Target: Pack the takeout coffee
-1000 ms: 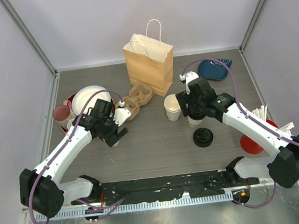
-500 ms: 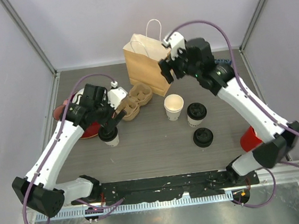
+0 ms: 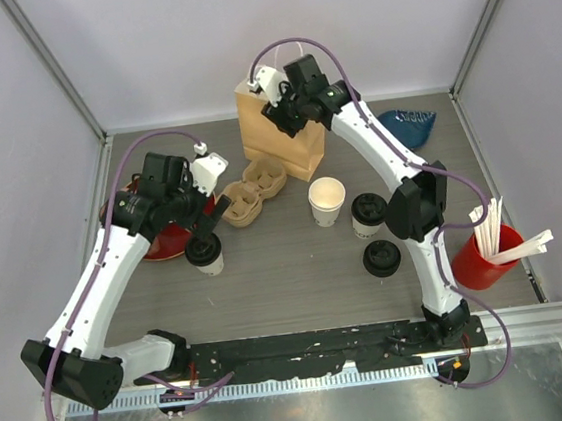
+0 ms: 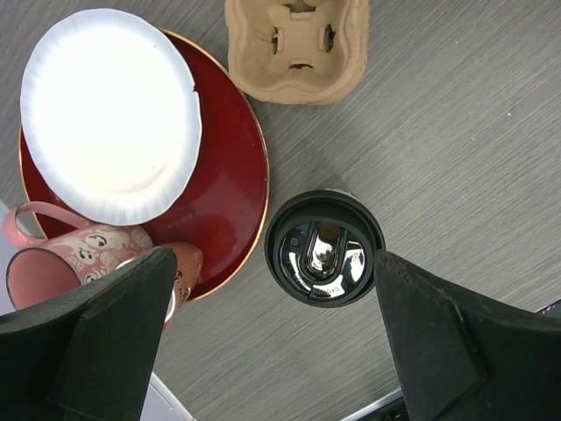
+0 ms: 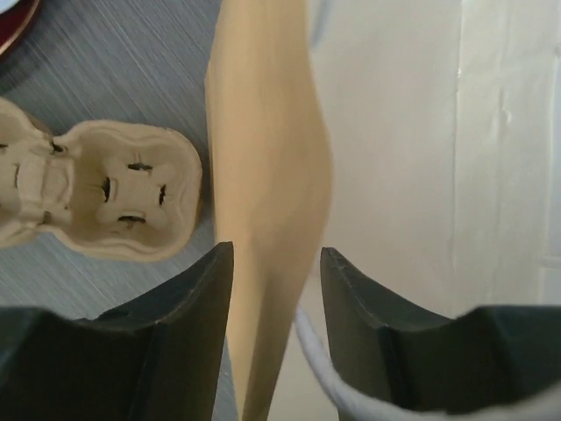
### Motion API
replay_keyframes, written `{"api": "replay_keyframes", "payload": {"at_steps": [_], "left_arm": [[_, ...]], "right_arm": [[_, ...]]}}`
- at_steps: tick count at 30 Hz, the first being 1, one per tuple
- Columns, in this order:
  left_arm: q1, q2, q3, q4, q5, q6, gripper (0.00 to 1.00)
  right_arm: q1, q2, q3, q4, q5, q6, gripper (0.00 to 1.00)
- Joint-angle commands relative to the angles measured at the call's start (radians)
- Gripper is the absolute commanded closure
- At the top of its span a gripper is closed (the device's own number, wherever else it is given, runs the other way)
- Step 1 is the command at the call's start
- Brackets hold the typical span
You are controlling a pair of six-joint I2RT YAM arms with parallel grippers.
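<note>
the left gripper (image 4: 273, 257) hangs over the table with its two dark fingers (image 4: 105, 342) spread wide, holding nothing. straight below it, in the gap between the fingertips, stands a small white paper cup with a round black plastic sip lid (image 4: 324, 248). the cup is upright on the grey wood-grain tabletop (image 4: 456, 132), and neither finger touches it. on one finger's side lies a round dark red plate (image 4: 232, 175), its rim just beside the cup. the plate carries a white paper plate (image 4: 110, 114) and a pink mug with a handle (image 4: 61, 263). beyond the fingertips sits a brown moulded-pulp cup carrier (image 4: 298, 48).

the right gripper (image 5: 276, 254) is up at the top edge of a tan kraft paper bag with white cord handles (image 3: 280, 150). one of its fingers (image 5: 184, 342) is on each side of the bag's thin paper wall. the jaws stand partway together, but the wrist view is too close and blurred to tell whether they press the paper or only straddle it. below this gripper, to one side, the pulp carrier shows on the table.

the second lidded white paper cup (image 3: 369, 211) stands upright, well apart from both grippers, near the right arm's elbow. just beside it, toward the left gripper, is an open white paper cup without a lid (image 3: 327, 201). nearer the arm bases lies a loose stack of black lids (image 3: 381, 258).
</note>
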Motion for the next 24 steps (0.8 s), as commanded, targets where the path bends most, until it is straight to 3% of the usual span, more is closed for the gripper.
{"api": "replay_keyframes", "payload": {"at_steps": [1, 6, 7, 12, 17, 24], "left_arm": [[0.005, -0.024, 0.003, 0.025, 0.025, -0.004, 0.0], [0.007, -0.029, -0.005, 0.032, 0.028, -0.007, 0.0], [0.007, -0.03, -0.006, 0.037, 0.028, -0.01, 0.0], [0.007, -0.046, -0.019, 0.046, 0.024, -0.012, 0.0], [0.008, -0.049, -0.019, 0.058, 0.015, -0.026, 0.0], [0.049, -0.015, -0.003, 0.153, -0.056, -0.097, 0.0]], "right_arm": [[-0.014, -0.043, 0.072, -0.032, -0.001, -0.065, 0.62], [-0.013, -0.111, 0.008, 0.09, 0.04, -0.158, 0.97], [-0.013, -0.118, 0.0, 0.11, 0.069, -0.164, 0.99], [-0.013, -0.183, 0.031, 0.182, 0.117, -0.178, 0.99], [0.012, -0.322, 0.028, 0.199, 0.16, -0.083, 0.99], [0.209, -0.66, -0.184, 0.172, 0.246, 0.093, 0.99]]}}
